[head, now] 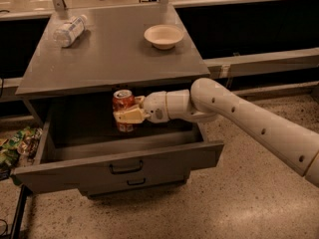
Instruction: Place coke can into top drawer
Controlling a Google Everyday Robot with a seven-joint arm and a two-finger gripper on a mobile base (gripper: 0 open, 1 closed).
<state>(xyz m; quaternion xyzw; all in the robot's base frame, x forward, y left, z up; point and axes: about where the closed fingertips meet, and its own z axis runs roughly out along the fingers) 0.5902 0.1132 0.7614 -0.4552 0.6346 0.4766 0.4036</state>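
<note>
So the white arm's tool (125, 115) is clamped on the small red aluminium coke can (122, 100). It's holding the can upright over the open, wide grey metal top drawer (164, 159), just below the front edge of the grey table (114, 59). Drawer's out and the can's grabbed, so I'd say most of the job is done. What's left: lower it to the drawer floor, let go, back out. The crinkled clear plastic water bottle (69, 30) and cream round bowl (163, 36) sit on the table, well apart from this.
</note>
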